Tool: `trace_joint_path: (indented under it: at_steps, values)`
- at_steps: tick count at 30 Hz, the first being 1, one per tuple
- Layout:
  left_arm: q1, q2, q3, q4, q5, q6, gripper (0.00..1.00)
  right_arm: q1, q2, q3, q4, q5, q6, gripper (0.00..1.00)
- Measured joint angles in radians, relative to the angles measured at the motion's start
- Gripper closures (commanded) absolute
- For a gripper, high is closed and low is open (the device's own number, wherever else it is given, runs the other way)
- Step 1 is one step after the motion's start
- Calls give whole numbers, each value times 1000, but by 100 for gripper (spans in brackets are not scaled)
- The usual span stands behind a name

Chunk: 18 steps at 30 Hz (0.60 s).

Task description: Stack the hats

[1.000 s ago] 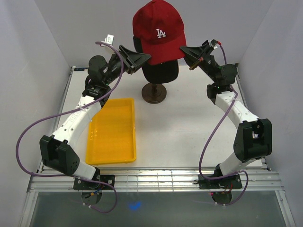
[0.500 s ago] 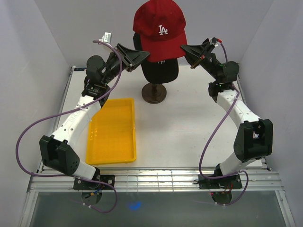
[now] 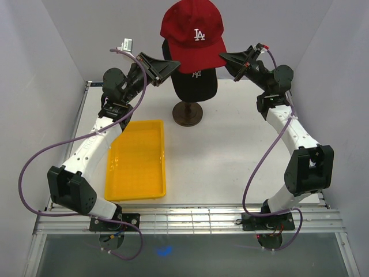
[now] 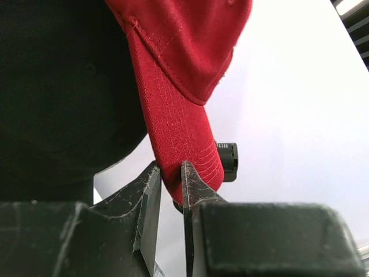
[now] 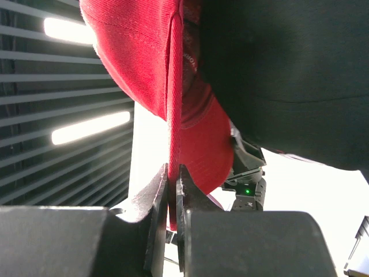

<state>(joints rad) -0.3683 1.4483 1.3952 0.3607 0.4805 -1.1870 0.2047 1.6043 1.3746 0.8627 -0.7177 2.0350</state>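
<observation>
A dark red cap with a white LA (image 3: pixel 192 32) hangs in the air over a black cap with a white NY (image 3: pixel 196 82), which sits on a head on a dark stand (image 3: pixel 187 113). My left gripper (image 3: pixel 173 64) is shut on the red cap's left edge, and the left wrist view shows red fabric (image 4: pixel 184 138) pinched between its fingers. My right gripper (image 3: pixel 223 57) is shut on the cap's right edge, with the red brim (image 5: pixel 173 115) clamped between its fingers. The black cap (image 5: pixel 288 69) fills the right of the right wrist view.
An empty yellow tray (image 3: pixel 136 160) lies on the white table at the left, in front of the left arm. The stand's round base stands at the table's back middle. Grey walls close in both sides.
The red cap has moved a little higher above the black cap. The NY mark on the black cap shows more now.
</observation>
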Motion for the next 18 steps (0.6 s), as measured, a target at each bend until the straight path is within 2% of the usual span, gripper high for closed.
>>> trace_joint_path:
  at_steps: [18]
  values:
    - [7,-38,-113,8,-17,0,100,-9,40,54,-167,-88,-124,92]
